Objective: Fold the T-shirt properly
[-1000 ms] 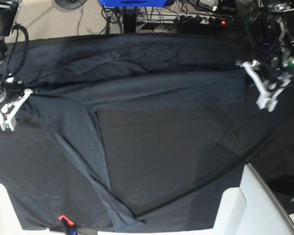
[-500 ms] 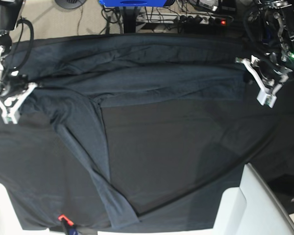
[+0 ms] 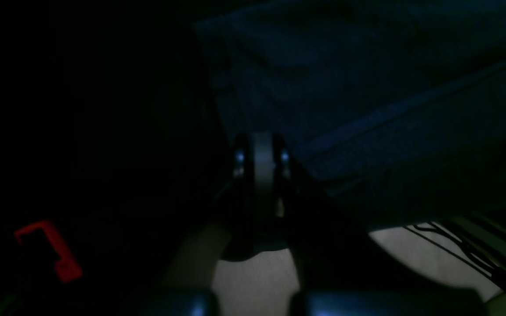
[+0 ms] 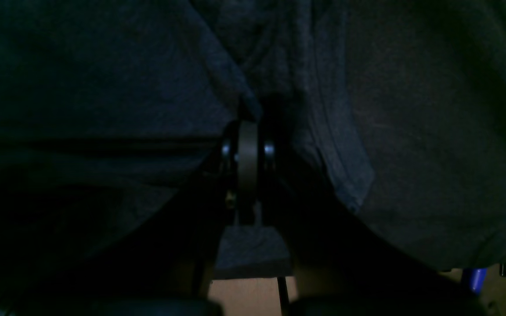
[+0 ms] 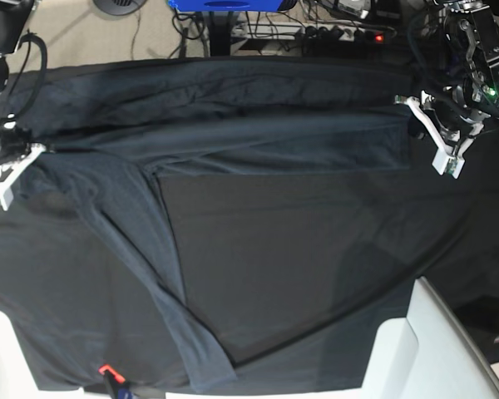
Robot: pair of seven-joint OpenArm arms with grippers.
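Black tablecloth [image 5: 316, 274] covers the table. T-shirt [image 5: 258, 137] stretched across its far half, one strip trailing down to the near edge. Right gripper [image 5: 7, 170] pinches the shirt's edge, jaws clenched on cloth. Left gripper [image 5: 439, 137] likewise clamped on the opposite edge. Risk: uneven pulling skews the fold; a thin pinch may slip free.
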